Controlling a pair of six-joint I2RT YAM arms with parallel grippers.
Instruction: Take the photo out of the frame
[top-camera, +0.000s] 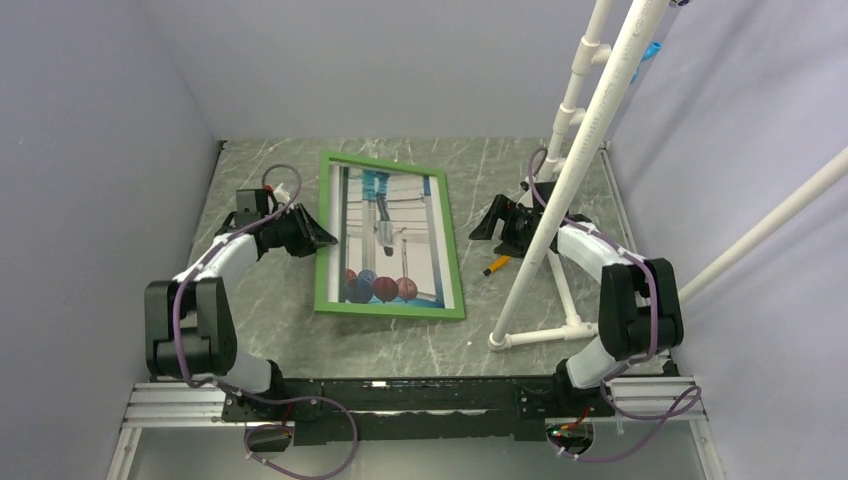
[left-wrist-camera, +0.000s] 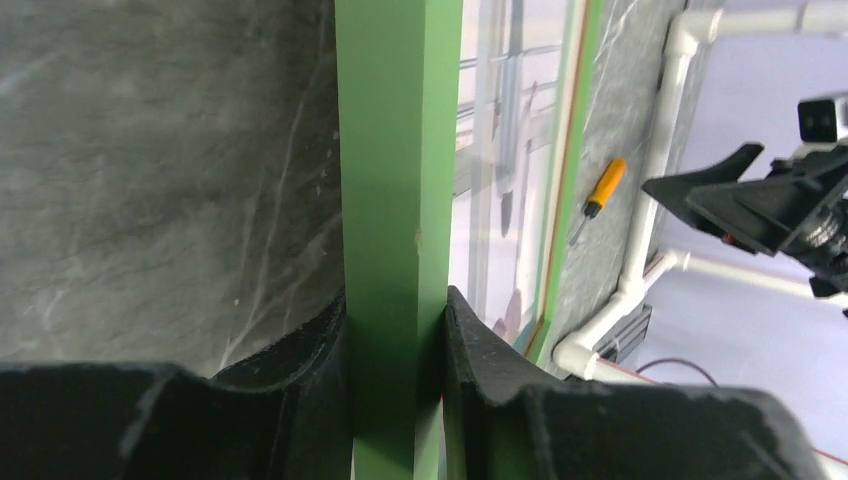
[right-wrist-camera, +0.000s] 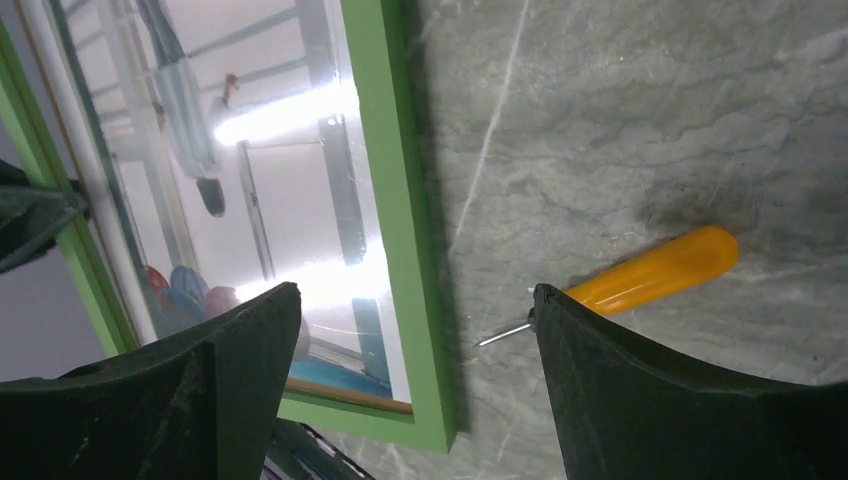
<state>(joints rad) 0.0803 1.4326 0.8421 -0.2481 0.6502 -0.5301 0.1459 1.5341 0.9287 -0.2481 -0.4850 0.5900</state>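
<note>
A thin rectangular green picture frame (top-camera: 389, 306) is seen tilted front up, its left side raised off the grey marbled table (top-camera: 480, 160). A large rectangular photo (top-camera: 390, 235) of a figure on pale striped steps, with red and blue round balloons, is seated inside it and has not yet been taken out.

The left gripper (left-wrist-camera: 395, 335) is clamped on the frame's left rail. One black finger (left-wrist-camera: 300, 350) is pressed to the rail's outer edge and the other to its inner edge, so the rail runs straight out from between them. This hold is judged to be meant to steady or tip the frame while the other arm works. The rail is raised off the table.

The right gripper (right-wrist-camera: 412, 310) is held above the frame's right rail with its fingers spread wide and nothing between them. The rail lies under the gap, nearer one finger. A small orange-handled screwdriver (right-wrist-camera: 655, 265) lies on the table just beyond the other finger, apart from the frame, its metal tip pointing into the gap. Whether the rail or the tool is aimed at cannot be decided. Since the front faces up, turning the frame over is judged likely to be needed so that its back can be reached.
</note>
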